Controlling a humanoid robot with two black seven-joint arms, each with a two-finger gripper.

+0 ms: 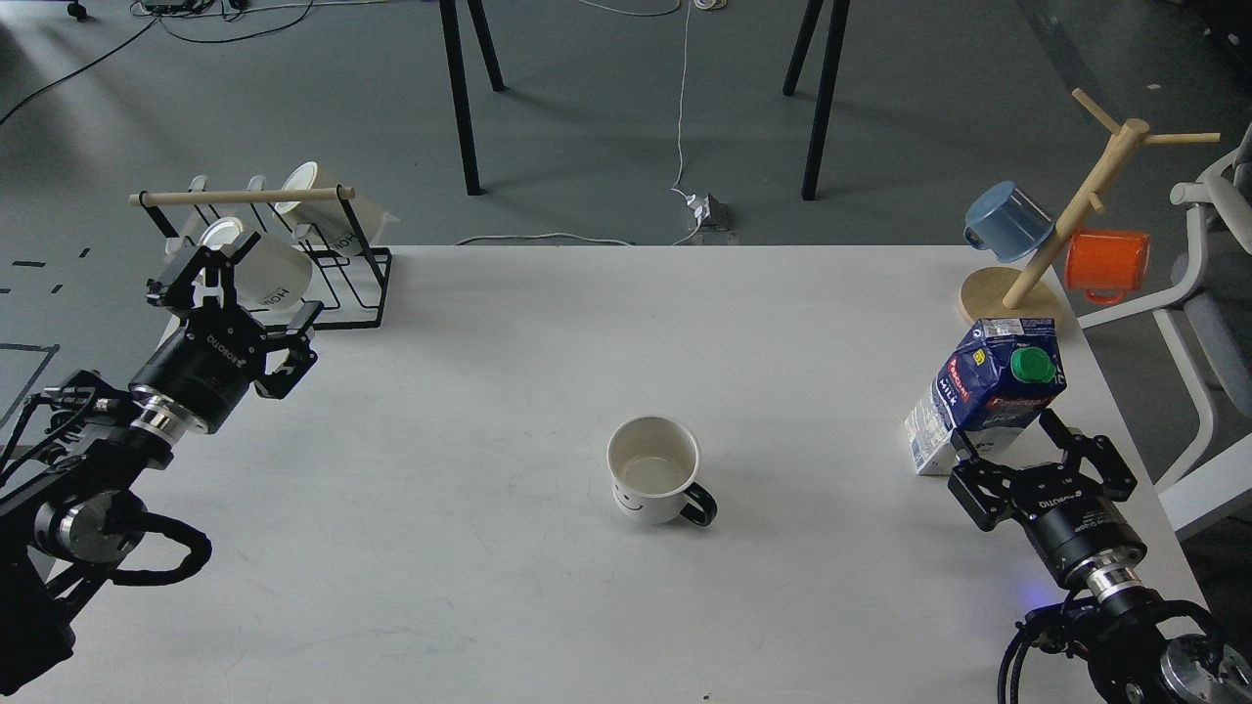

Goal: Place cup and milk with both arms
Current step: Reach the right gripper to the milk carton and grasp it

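Nearest us, our right gripper is sitting at the table's right edge, its fingers spread just in front of the milk; the carton's base is hiding behind them, so we cannot tell whether they are touching it. The carton is standing upright, green cap facing us. The cup is sitting upright mid-table, mouth up, handle pointing right and toward us. Far left, our left gripper is hanging with fingers released near the mug rack.
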